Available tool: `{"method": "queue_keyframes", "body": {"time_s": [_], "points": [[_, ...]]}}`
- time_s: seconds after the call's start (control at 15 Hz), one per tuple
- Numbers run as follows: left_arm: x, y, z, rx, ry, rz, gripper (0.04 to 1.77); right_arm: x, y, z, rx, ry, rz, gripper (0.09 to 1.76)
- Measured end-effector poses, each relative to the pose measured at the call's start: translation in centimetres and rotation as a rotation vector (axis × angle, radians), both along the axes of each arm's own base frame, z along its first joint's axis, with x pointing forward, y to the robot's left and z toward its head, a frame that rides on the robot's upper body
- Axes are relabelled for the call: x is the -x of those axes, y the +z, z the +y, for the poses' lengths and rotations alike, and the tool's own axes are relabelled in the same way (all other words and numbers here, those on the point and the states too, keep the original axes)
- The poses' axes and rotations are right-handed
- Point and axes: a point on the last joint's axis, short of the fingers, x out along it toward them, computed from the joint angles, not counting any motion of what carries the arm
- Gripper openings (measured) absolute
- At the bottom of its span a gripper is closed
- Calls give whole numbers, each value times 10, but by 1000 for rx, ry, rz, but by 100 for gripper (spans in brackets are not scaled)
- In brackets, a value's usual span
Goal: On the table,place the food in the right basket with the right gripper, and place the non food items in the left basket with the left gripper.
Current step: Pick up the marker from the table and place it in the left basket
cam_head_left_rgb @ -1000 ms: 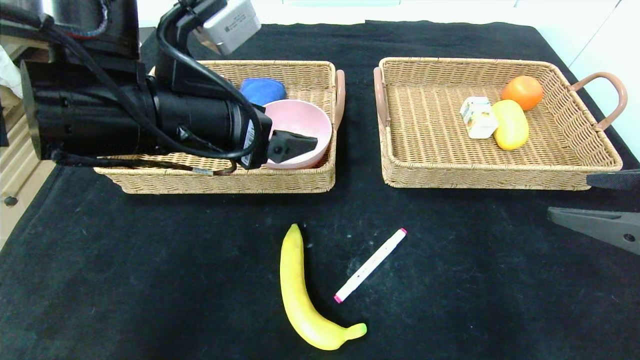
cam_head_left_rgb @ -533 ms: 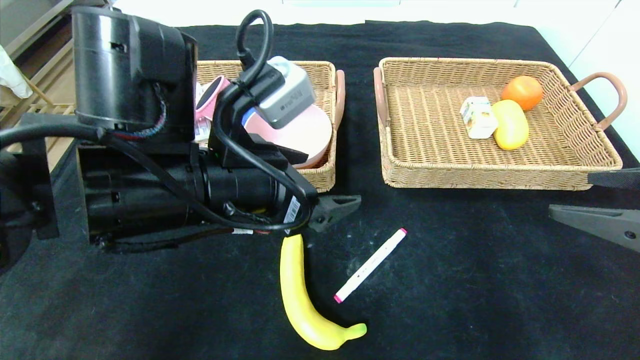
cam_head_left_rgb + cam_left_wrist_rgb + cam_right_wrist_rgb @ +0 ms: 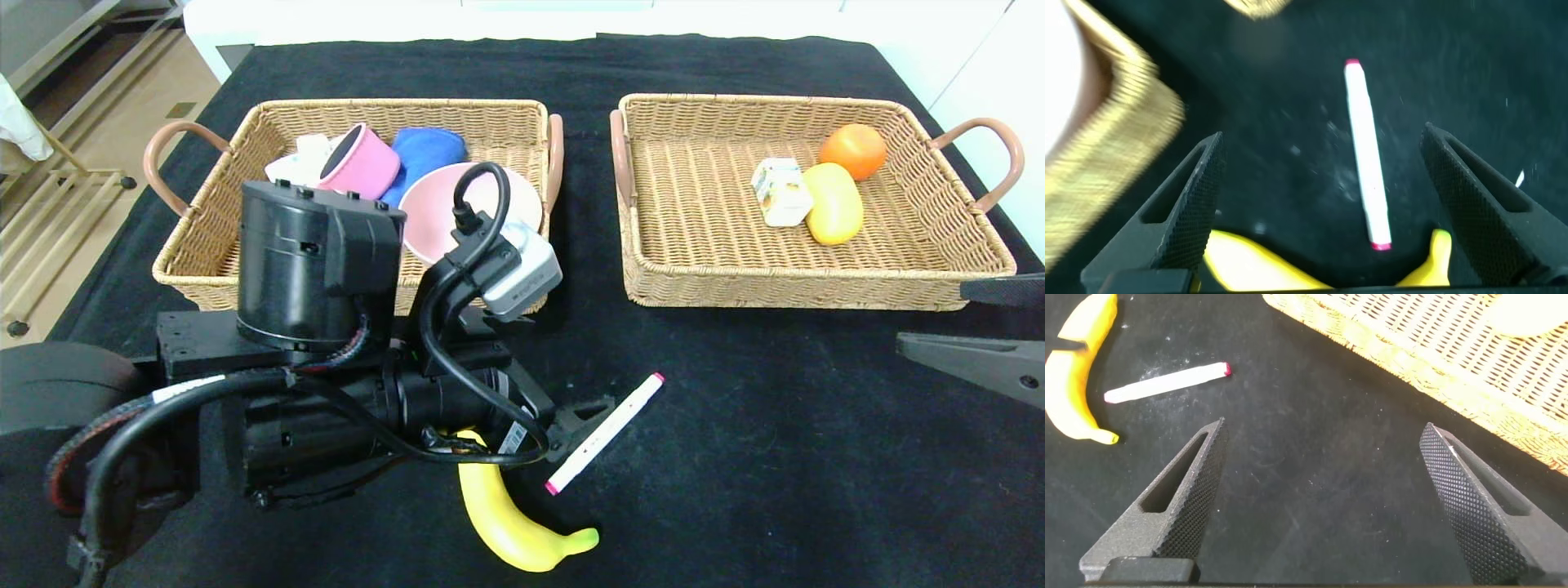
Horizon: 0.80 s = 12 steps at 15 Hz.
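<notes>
Nearest the robot on the black cloth-covered table [image 3: 735, 457], a curved yellow banana with a green tip [image 3: 522, 535] lies partly under the left arm. Just beside it, a white marker pen with pink ends [image 3: 606, 433] lies at a slant on the cloth. The left gripper [image 3: 584, 416] is low over the table with its dark fingertip right at the middle of the marker; in the left wrist view its fingers [image 3: 1192, 208] are spread wide, with the marker [image 3: 1366, 155] lying between them untouched and the banana [image 3: 1257, 265] near the wrist. The right gripper [image 3: 980, 343] is at the table's right edge, in front of the right basket, its fingers [image 3: 1184, 502] also spread wide and holding nothing.

Farther back, the left woven wicker basket with brown handles [image 3: 367, 110] holds a pink bowl [image 3: 441, 208], a pink cylindrical cup [image 3: 363, 163] on its side, a blue soft item [image 3: 424, 151] and a white item [image 3: 298, 163]. The right woven wicker basket [image 3: 816, 286], apart from the left one, holds a small white carton [image 3: 780, 192], a yellow oval fruit [image 3: 834, 204] touching it, and an orange round fruit [image 3: 853, 149] behind.
</notes>
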Motion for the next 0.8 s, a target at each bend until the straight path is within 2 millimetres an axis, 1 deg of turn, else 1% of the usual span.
{"method": "queue_keyframes", "body": {"time_s": [0.47, 0.8], "points": [[2, -34, -23, -91, -35, 60, 171, -1, 0, 0, 1, -1, 2, 171], [-1, -50, -39, -72, -29, 14, 172, -1, 0, 0, 0, 0, 0, 171]]}}
